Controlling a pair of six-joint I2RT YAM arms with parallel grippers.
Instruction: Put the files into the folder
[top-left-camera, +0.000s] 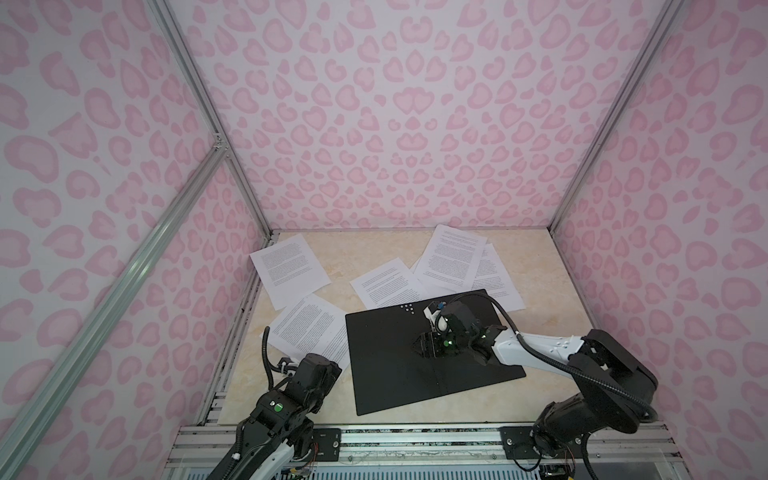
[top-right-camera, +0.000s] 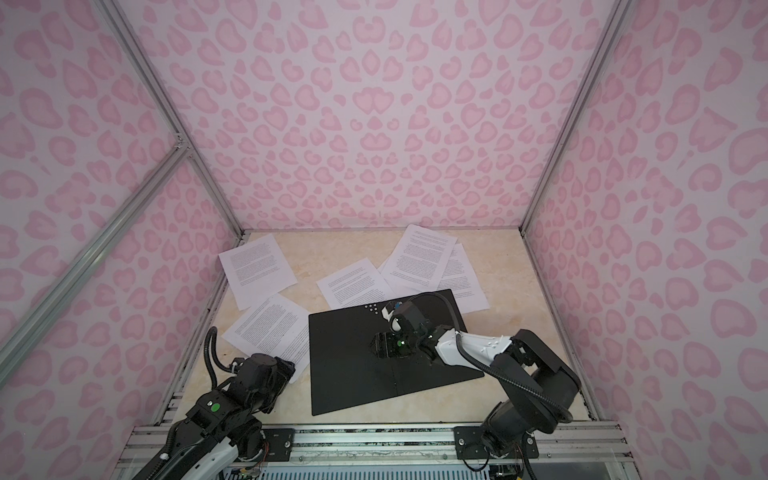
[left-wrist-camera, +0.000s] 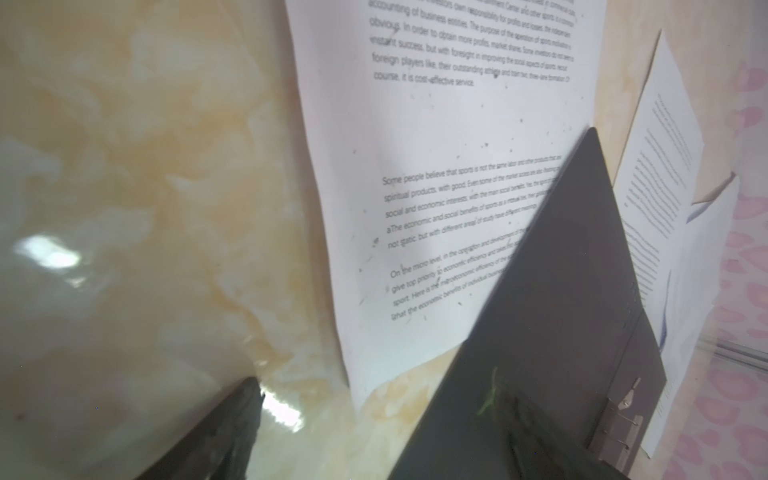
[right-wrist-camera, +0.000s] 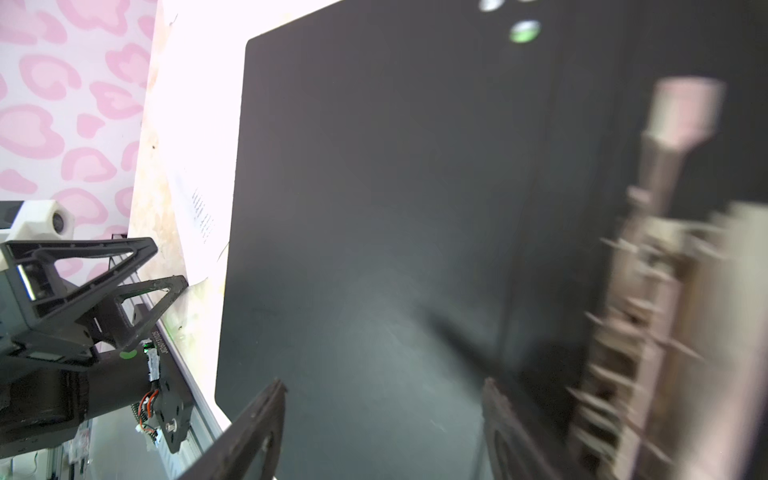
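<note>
The folder (top-left-camera: 395, 365) lies open and flat at the middle of the marbled tabletop (top-left-camera: 552, 332), black inside facing up, its metal clip (left-wrist-camera: 619, 428) along the inner fold. The right gripper (top-left-camera: 419, 347) hovers low over that black surface, jaws apart and empty. The left gripper (right-wrist-camera: 168, 264) sits at the lower left beside the folder's edge, fingers spread, gripping nothing. The files (top-left-camera: 311, 328) lie loose around the folder's upper and left sides. The nearest sheet is tucked partly under the folder's left edge.
</note>
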